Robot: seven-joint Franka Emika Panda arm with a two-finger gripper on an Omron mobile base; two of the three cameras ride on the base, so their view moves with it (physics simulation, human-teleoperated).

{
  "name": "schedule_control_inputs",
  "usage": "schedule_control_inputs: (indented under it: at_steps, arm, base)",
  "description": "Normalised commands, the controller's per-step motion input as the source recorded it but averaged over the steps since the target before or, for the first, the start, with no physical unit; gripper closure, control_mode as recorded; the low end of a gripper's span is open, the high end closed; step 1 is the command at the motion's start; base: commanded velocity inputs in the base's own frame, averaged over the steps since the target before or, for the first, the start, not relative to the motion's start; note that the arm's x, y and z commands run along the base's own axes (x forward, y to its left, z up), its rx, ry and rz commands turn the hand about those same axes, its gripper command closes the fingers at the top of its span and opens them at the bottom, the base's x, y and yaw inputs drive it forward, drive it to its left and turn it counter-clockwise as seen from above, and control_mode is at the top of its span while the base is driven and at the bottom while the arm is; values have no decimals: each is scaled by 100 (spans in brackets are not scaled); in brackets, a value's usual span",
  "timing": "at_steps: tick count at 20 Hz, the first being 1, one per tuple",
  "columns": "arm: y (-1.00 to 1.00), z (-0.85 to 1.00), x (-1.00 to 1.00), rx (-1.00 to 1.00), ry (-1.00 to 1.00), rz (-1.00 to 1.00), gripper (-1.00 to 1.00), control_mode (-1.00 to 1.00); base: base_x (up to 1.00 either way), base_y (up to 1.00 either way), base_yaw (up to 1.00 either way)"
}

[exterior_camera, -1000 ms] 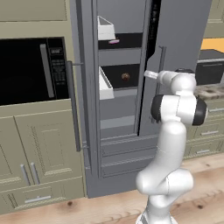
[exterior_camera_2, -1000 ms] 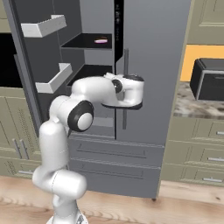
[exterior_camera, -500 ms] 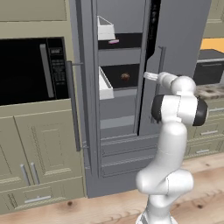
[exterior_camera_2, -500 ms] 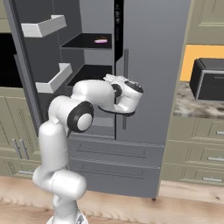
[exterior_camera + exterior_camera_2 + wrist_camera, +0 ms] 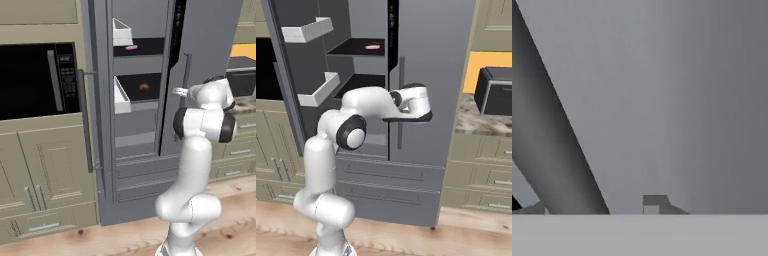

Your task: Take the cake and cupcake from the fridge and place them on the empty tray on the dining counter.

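Left base view, I see the fridge (image 5: 150, 125) left door open, cupcake (image 5: 144, 87) on its shelf, cake (image 5: 131, 48) above, right door's handle (image 5: 186, 75) before my gripper (image 5: 176, 92), finger state unclear to me, microwave (image 5: 35, 80) leftward.

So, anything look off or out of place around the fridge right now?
Nothing spilled or damaged. The fridge has only its left door swung open; the right door is shut. The cupcake sits upright on the middle shelf, the cake on the shelf above. The odd part: the claw is at the shut door's handle, not at either dessert.
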Motion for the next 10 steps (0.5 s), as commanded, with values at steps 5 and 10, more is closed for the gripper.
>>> schedule_control_inputs:
  at_steps: [5,10]
  arm:
    - [-100,7,-30,10,39,-26,100,-100]
    - [-100,0,-89,6,0,-10,100,-100]
  base:
    - [0,0,0]
    - [0,0,0]
